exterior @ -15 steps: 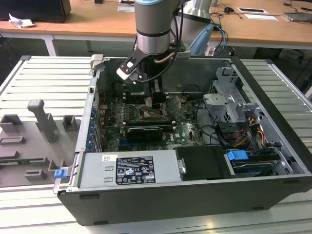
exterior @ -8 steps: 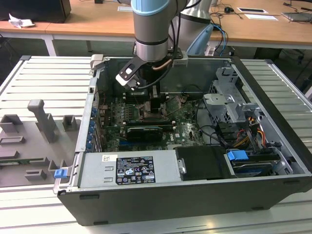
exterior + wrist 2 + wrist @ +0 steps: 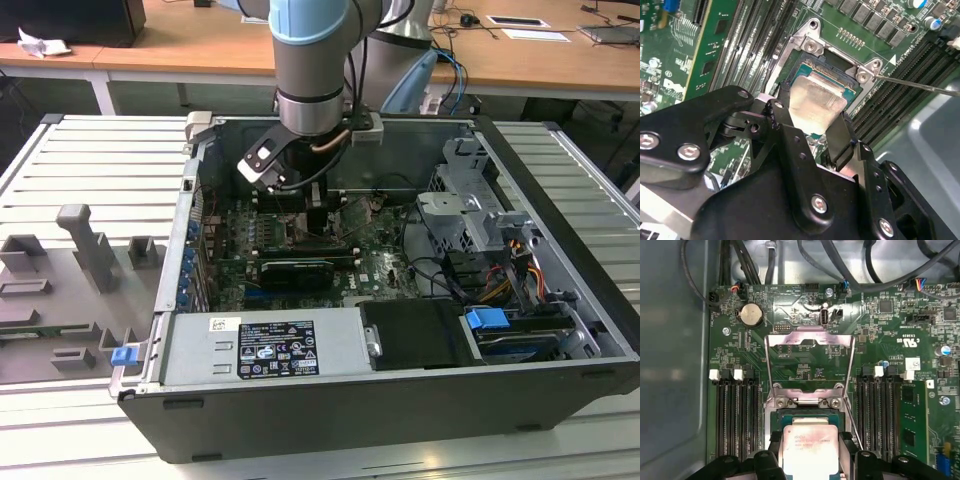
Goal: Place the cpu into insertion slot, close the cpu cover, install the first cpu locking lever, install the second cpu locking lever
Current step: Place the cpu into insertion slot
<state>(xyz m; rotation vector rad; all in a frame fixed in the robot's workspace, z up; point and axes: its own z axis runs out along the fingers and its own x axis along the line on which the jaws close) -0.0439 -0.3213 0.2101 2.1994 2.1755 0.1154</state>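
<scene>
Open black computer case (image 3: 560, 190) is set on ribbed grey worktop (image 3: 90, 170). In the exterior view the black two-fingered gripper (image 3: 318, 212) is seen inside the case, about 10 o'clock from the case's middle, with a labelled grey power-supply box (image 3: 270, 345) at its 6 o'clock.

The jaws are set wide on the small flat square cpu with dull silver-tan top (image 3: 817, 97), which is gripped on two opposite edges and held flat.

The small square dark insertion slot with silvery rim (image 3: 815, 62) is found directly under the chip, edges roughly parallel. Whether they touch cannot be told. The chip is square, so no long axis is noted.

The thin silvery cpu cover frame (image 3: 810, 337) is swung open beyond the slot's hinge side, clear of the jaws. A thin wire lever (image 3: 920, 86) is noted beside the rim.
</scene>
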